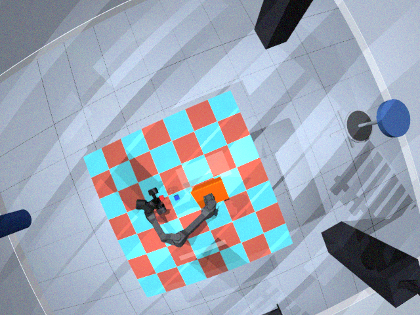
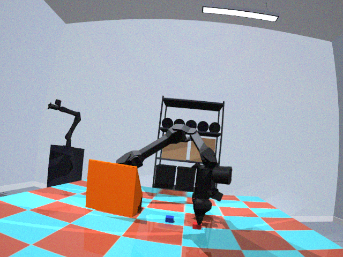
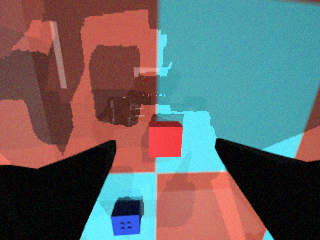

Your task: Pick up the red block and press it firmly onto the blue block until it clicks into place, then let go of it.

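Observation:
The red block (image 1: 161,197) (image 2: 196,226) (image 3: 165,140) lies on the checkered mat, apart from the blue block. In the wrist view it sits between the open fingertips, a little right of the line where two squares meet. The blue block (image 1: 176,197) (image 2: 169,219) (image 3: 126,224) stands on the mat beside it, with small studs showing; in the wrist view it is low and left, near the left finger. My gripper (image 2: 199,223) (image 3: 166,144) is open and points down right over the red block. Nothing is held. In the exterior view a finger partly covers the red block.
An orange wedge-shaped box (image 1: 216,189) (image 2: 110,188) stands on the mat beside the arm's base, on the blue block's far side from the red block. The checkered mat (image 1: 200,113) (image 2: 69,240) lies under everything. A shelf rack (image 2: 191,104) stands far behind.

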{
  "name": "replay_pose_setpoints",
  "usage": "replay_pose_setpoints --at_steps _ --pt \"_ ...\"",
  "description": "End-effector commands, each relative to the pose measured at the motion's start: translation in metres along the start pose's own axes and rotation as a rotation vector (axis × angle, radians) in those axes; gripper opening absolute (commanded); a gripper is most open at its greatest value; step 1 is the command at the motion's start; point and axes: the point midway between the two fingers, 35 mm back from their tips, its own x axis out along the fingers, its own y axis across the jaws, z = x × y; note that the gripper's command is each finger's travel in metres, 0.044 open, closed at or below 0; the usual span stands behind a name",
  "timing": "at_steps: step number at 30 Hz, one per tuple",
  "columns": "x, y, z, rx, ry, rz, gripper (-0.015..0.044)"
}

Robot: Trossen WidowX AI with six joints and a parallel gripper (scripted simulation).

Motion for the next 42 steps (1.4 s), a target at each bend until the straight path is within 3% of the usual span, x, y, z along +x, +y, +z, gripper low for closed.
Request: replay_pose_setpoints --at_steps 1,11,22,30,34,42 --pt "0.009 0.000 -0.003 0.010 0.008 0.008 0.0440" --pt "0.022 0.001 -0.003 0.010 0.008 0.009 0.0440" --pt "0.022 0.001 -0.003 0.010 0.008 0.009 0.0151" --pt "0.022 0.001 -0.003 0.010 0.008 0.009 0.0098" --pt "0.016 0.000 -0.002 0.010 0.008 0.008 0.0000" --pt "-0.021 0.000 0.000 0.010 0.007 0.003 0.0000"
